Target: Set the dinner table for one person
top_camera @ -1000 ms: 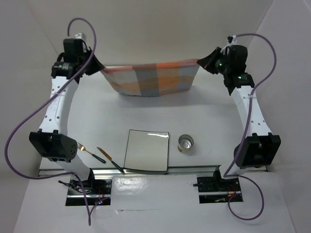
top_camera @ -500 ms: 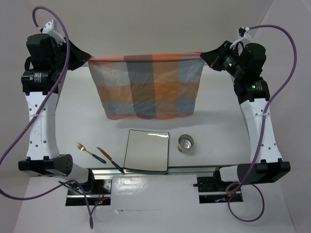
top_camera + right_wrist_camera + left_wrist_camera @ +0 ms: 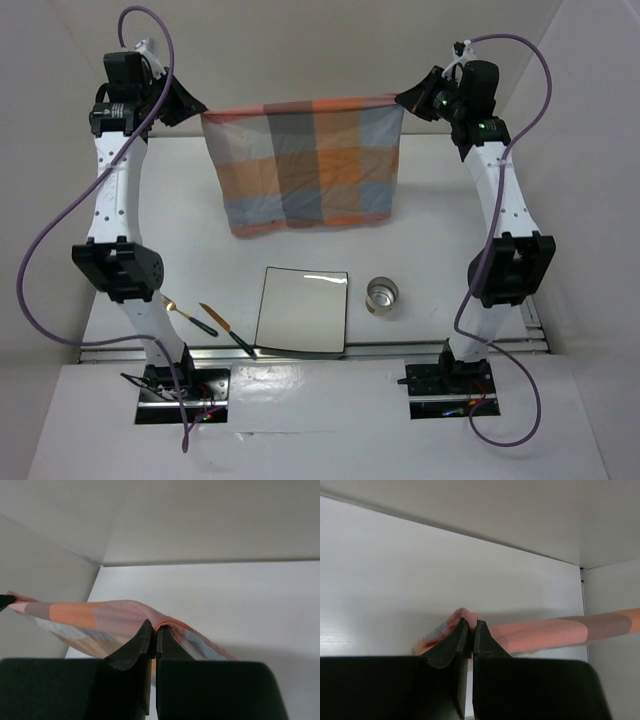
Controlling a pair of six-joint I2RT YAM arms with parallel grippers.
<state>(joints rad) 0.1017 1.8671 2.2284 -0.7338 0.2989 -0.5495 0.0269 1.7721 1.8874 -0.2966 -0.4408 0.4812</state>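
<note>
Desk: the white desk (image 3: pixel 440 220) fills the middle of the top view, from the arm bases at the near edge to the far wall.
Left end effector: the left end effector (image 3: pixel 196 112) is raised at the far left. Its jaws are pinched almost together on the top left corner of the cloth (image 3: pixel 310 165).
Right end effector: the right end effector (image 3: pixel 408 101) is raised at the far right, jaws closed tight on the cloth's top right corner.
Cloth: orange, blue and grey checks. It hangs spread between the two arms, top edge taut, over the far half of the desk. Whether its lower edge touches the desk cannot be told.
Plate: a square white plate (image 3: pixel 303 310) lies flat near the near edge, in the middle.
Cup: a small round metal cup (image 3: pixel 382 296) stands just right of the plate, apart from it.
Cutlery: a fork (image 3: pixel 190 318) and a knife (image 3: pixel 222 324) lie slanted left of the plate, the fork farther left. The knife's handle reaches the plate's near left corner.
</note>
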